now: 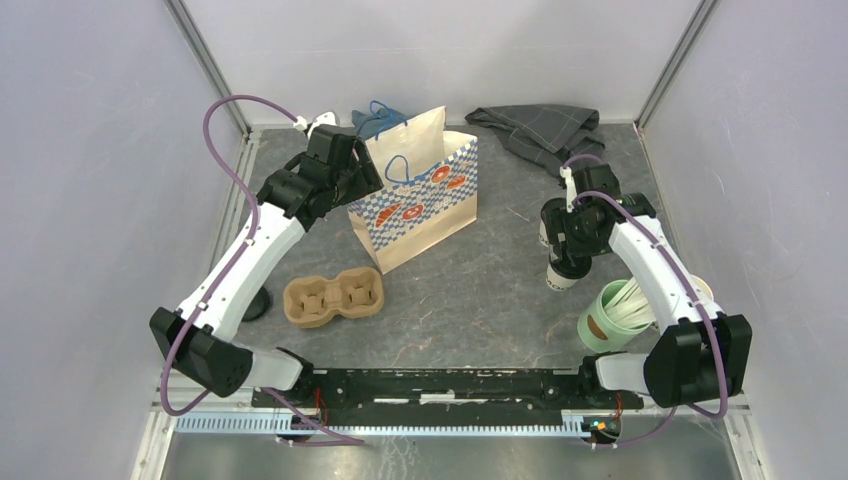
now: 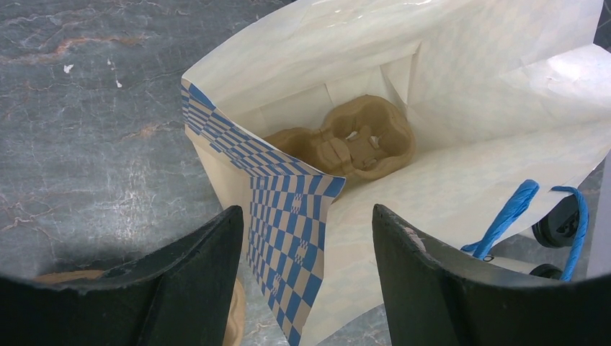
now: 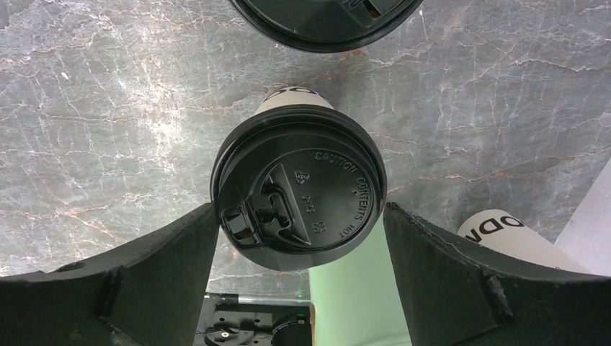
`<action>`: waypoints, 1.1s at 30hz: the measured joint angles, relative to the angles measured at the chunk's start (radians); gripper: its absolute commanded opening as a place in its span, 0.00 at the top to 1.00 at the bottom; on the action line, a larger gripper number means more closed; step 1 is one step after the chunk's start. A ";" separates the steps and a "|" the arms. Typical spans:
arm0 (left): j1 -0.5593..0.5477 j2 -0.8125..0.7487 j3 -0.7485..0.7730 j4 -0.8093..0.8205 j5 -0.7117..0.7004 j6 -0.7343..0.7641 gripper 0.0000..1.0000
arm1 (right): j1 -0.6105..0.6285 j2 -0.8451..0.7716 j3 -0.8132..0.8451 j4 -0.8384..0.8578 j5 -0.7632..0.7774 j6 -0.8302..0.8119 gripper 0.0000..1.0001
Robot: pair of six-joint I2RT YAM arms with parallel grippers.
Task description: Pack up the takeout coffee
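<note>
The takeout coffee, a white paper cup with a black lid, stands on the table at the right. My right gripper is open and straddles its lid, with the fingers close on both sides; in the top view it sits right over the cup. The blue-checked paper bag stands open at the back middle. My left gripper is open with the bag's near corner edge between its fingers; in the top view it is at the bag's top left. A brown cup carrier lies inside the bag.
A second black-lidded cup stands just beyond the first. A mint-green cup with white sticks and a lidless white cup stand near the right arm. Another brown carrier lies left of centre. A grey cloth lies at the back.
</note>
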 measured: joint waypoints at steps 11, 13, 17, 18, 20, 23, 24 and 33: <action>0.000 0.000 0.000 0.000 0.004 0.000 0.27 | 0.000 0.004 -0.011 0.013 0.006 -0.004 0.13; 0.000 0.000 0.000 0.000 0.004 0.000 0.27 | 0.000 0.004 -0.015 0.020 0.005 -0.004 0.14; 0.000 0.000 0.000 0.000 0.004 0.000 0.27 | 0.000 0.004 -0.018 0.025 0.003 -0.004 0.15; 0.000 0.000 0.000 0.000 0.003 0.000 0.26 | 0.000 0.004 -0.019 0.025 0.003 -0.004 0.15; 0.000 0.000 0.000 0.000 0.003 0.000 0.24 | 0.000 0.004 -0.019 0.025 0.003 -0.004 0.15; 0.000 0.000 0.000 -0.005 0.003 0.000 0.23 | 0.000 0.004 -0.019 0.025 0.003 -0.005 0.15; 0.000 0.000 0.000 -0.008 0.003 0.000 0.23 | 0.000 0.004 -0.019 0.025 0.003 -0.005 0.15; 0.000 0.000 0.000 -0.022 0.003 0.000 0.22 | 0.000 0.004 -0.023 0.034 -0.009 -0.005 0.13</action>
